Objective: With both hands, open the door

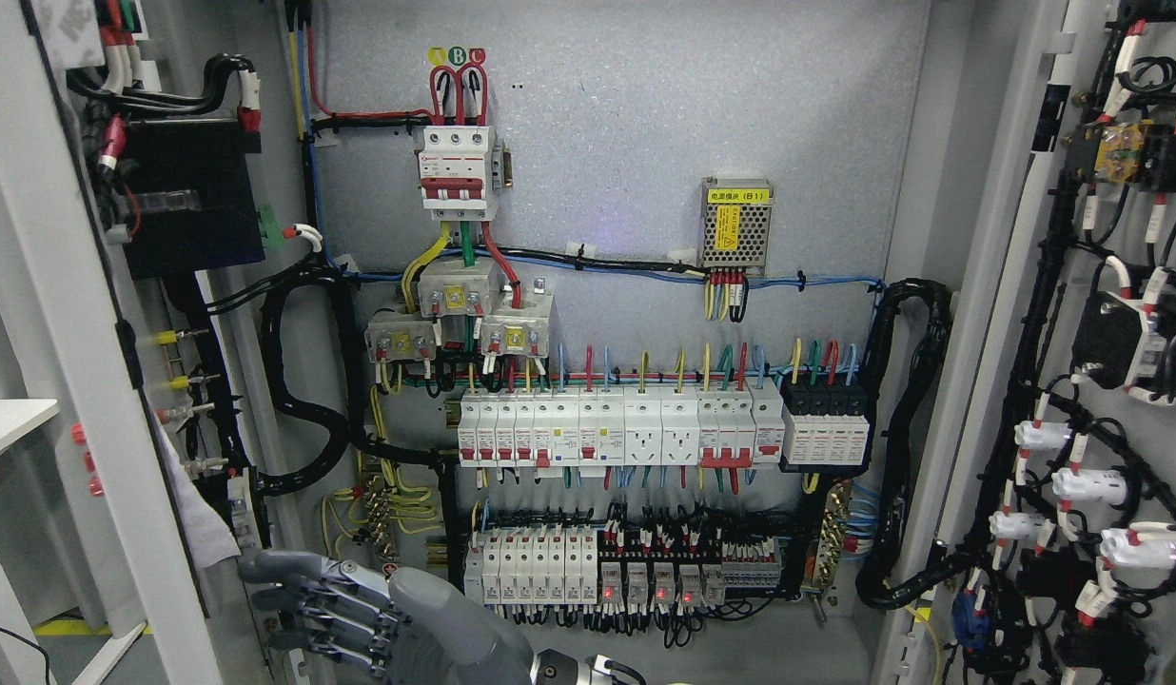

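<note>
Grey and jointed, one robot hand [350,609] shows at the bottom of the head view, its forearm running off the lower edge near the middle; it is the right hand. Its fingers [293,609] are stretched out leftward, a little bent, reaching to the inner edge of the left door [84,381]; whether they actually press or hook that edge cannot be made out, and nothing is clearly gripped. That left door stands swung open at the picture's left, carrying a black box [193,195] and wiring on its inside face. The right door [1111,381] is swung open at the right, crowded with white connectors and black cable looms. Between them the cabinet interior [645,143] lies exposed: a red-and-white main breaker [458,166] at the top, a perforated metal power supply [736,226] to its right, a row of white breakers [617,428] across the middle, and relays with red lights [645,580] below. A thick black cable bundle [307,381] loops just above the hand, close to the left door's hinge side.
</note>
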You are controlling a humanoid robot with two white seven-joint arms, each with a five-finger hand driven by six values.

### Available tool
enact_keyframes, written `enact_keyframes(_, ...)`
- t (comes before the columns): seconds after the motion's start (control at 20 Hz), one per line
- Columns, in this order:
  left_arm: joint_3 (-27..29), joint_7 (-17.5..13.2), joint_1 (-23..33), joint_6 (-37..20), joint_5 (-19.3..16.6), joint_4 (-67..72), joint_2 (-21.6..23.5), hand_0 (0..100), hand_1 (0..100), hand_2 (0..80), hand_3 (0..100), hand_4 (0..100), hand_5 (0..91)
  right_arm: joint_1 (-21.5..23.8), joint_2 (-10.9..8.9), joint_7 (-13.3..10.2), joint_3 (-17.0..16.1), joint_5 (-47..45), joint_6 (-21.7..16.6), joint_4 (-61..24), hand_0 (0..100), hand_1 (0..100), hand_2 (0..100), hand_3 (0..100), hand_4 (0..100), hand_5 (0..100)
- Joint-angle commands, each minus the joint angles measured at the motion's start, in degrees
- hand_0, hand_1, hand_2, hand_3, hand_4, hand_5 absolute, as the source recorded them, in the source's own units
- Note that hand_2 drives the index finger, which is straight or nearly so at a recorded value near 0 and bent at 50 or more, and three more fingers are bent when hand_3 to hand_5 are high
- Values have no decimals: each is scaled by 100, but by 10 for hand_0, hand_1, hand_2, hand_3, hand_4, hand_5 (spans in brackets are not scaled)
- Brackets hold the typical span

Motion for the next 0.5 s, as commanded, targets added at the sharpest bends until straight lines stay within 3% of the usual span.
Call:
enact_keyframes(0.0, 1, 3, -132, 26, 0, -149, 106, 296, 0, 27, 28, 37, 0, -65, 1, -18, 373, -9, 0, 86, 218, 0, 0, 0, 0, 0)
enact_keyframes(0.45, 97, 3, -123, 26, 0, -141, 132, 296, 0, 27, 28, 36, 0, -285, 1, -61, 707, -18, 9, 192, 218, 0, 0, 0, 0, 0)
